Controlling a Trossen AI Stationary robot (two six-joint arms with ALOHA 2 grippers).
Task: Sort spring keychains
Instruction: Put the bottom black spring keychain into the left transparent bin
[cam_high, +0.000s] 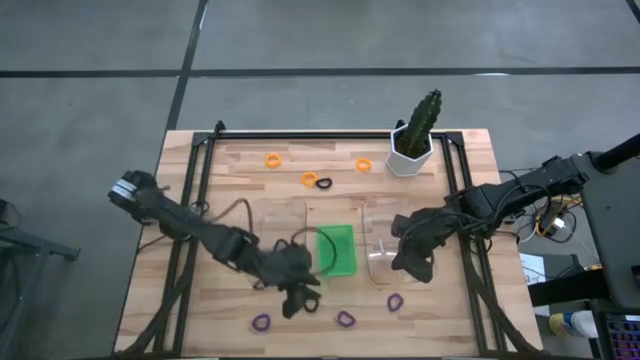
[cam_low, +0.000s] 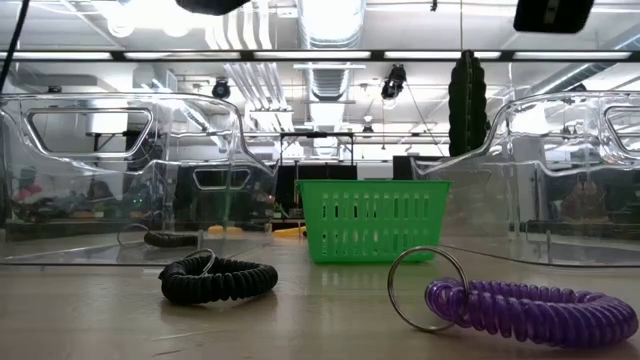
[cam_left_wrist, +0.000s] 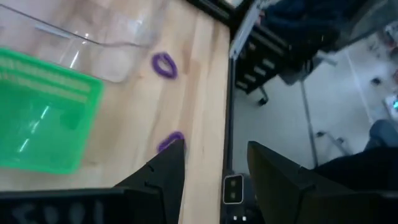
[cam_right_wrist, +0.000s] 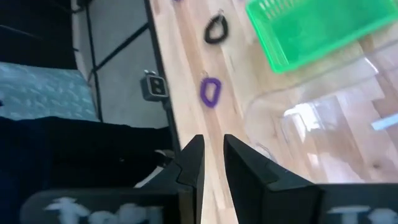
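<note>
Spring keychains lie flat on the wooden table: three orange ones (cam_high: 272, 160) and a black one (cam_high: 324, 184) toward the far edge, three purple ones (cam_high: 345, 319) near the front edge. In the low view another black one (cam_low: 218, 280) and a purple one (cam_low: 530, 310) with a metal ring rest on the table. My left gripper (cam_left_wrist: 214, 168) is open above the table near the front edge, beside a purple keychain (cam_left_wrist: 169, 142). My right gripper (cam_right_wrist: 211, 152) hovers by the right clear tray (cam_high: 385, 245), its fingers a narrow gap apart with nothing between them.
A green tray (cam_high: 337, 250) stands mid-table between two clear trays (cam_low: 120, 170). A potted cactus (cam_high: 415, 140) stands at the far right. A black frame rail (cam_high: 190, 200) runs along the table's sides. Bare wood lies between the trays and the far keychains.
</note>
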